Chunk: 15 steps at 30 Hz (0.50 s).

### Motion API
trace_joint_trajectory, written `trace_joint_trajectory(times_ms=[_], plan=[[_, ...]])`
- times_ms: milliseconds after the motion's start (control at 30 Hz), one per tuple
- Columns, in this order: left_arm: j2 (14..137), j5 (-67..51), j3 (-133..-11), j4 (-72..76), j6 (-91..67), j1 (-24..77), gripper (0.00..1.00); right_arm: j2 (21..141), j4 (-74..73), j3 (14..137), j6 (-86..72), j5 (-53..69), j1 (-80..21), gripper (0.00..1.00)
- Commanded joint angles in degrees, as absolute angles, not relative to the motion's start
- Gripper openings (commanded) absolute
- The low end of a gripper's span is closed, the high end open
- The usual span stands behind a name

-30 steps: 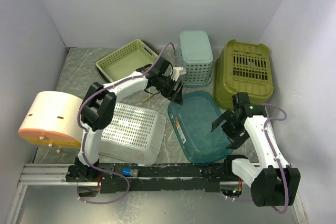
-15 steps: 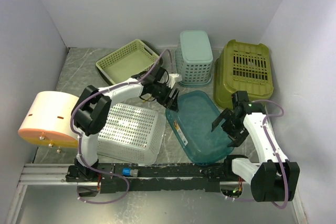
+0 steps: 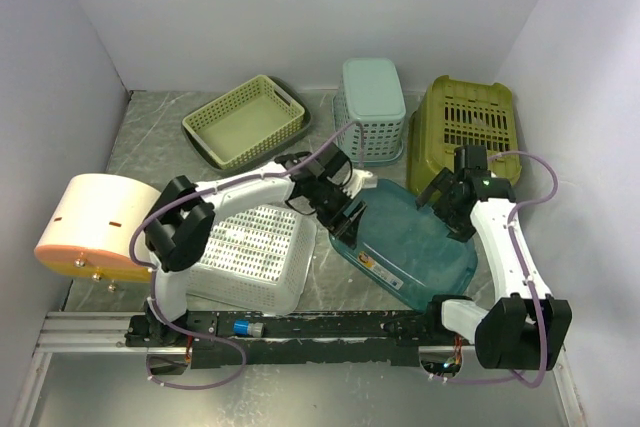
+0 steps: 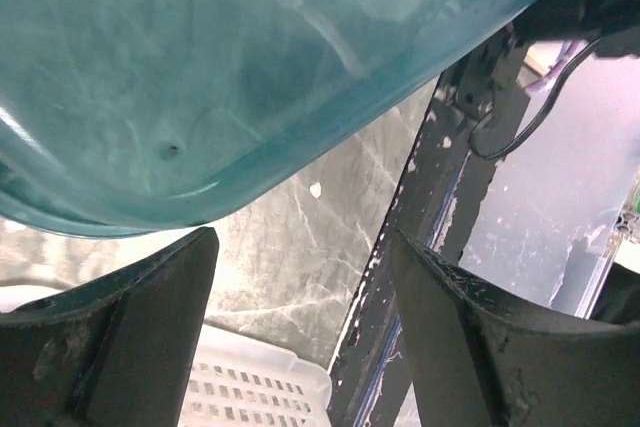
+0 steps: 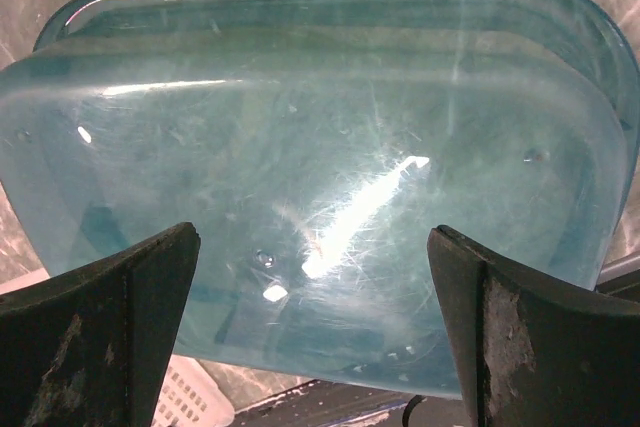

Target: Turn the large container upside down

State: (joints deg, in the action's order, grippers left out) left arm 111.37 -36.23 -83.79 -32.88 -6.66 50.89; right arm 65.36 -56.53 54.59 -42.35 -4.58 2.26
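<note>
Top external view gives me the large container point(image 3: 415, 242), a translucent teal tub, sitting base-up on the table point(image 3: 150, 137) between the two arms, just right of centre and close to the near rail. My right wrist camera looks straight down on its scuffed bottom, so I judge the flip itself done. What I cannot tell is whether the rim lies flat all round. From the left wrist camera one rounded corner hangs above the marble, and it may be resting at a tilt. What is left, as I read it, is to check that it sits settled and to pull both arms clear.

The left gripper point(image 3: 348, 215) is at the tub's left edge with its jaws spread and only bare table between them, gripping nothing. The right gripper point(image 3: 447, 209) hovers over the far right corner, jaws as wide as they go, also holding nothing.

Further out, a white basket point(image 3: 250, 252) lies bottom-up under the left arm. At the back, a pale green tray point(image 3: 245, 119) stands upright with nothing in it. A light blue basket point(image 3: 372, 107) and an olive basket point(image 3: 467, 137) are both inverted. An orange-rimmed drum point(image 3: 95, 227) lies on its side at far left.
</note>
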Motion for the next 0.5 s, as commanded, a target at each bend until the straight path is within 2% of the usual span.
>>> trace_joint_trajectory(times_ms=[0, 267, 467], plan=[[107.14, -34.55, -90.78, -37.54, -5.61, 47.38, 0.81, 63.70, -55.85, 55.00, -41.41, -7.27, 2.84, 1.00], [111.95, -33.37, -87.42, -23.76, -16.51, 42.48, 0.79, 55.09, -51.15, 56.05, -35.83, -1.02, 2.82, 1.00], [115.11, -40.16, -85.76, -18.40, -18.16, 48.61, 0.79, 54.00, -53.32, 62.52, -33.05, -4.94, 2.81, 1.00]])
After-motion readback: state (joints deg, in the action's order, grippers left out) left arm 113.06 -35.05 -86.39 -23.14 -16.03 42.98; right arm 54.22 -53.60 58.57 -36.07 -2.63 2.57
